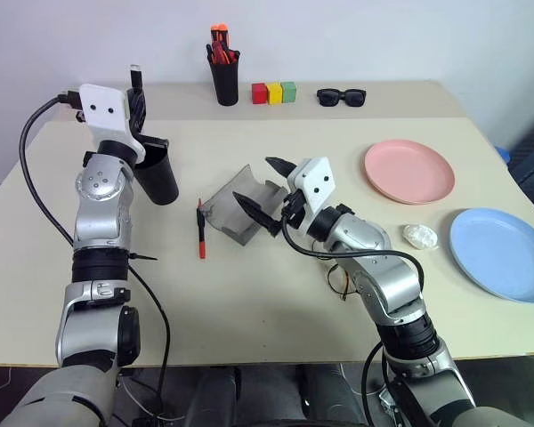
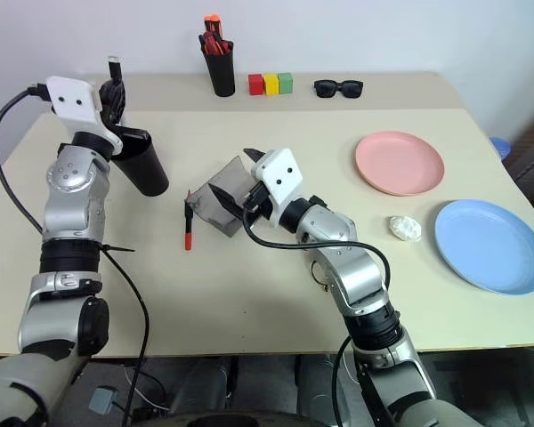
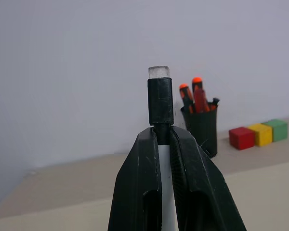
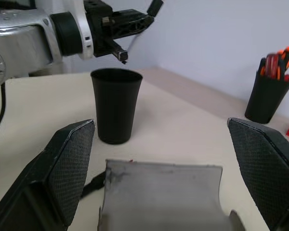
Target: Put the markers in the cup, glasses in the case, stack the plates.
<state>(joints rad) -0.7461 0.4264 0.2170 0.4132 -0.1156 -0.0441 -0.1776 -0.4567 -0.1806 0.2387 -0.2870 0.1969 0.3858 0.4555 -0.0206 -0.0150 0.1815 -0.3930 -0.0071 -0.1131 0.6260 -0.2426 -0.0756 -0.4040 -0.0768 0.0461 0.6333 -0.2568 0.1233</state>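
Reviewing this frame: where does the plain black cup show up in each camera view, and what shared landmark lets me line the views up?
Left eye view: the cup stands at table left, beside the left gripper.
Right eye view: same spot, left of the grey case.
Left wrist view: cup not in it.
Right wrist view: upright beyond the case.
Shared landmark: the black pen holder with orange-red pens.

Black cup upright beyond grey case, between wide-apart fingers.

Silver arms (black cables), white wrists
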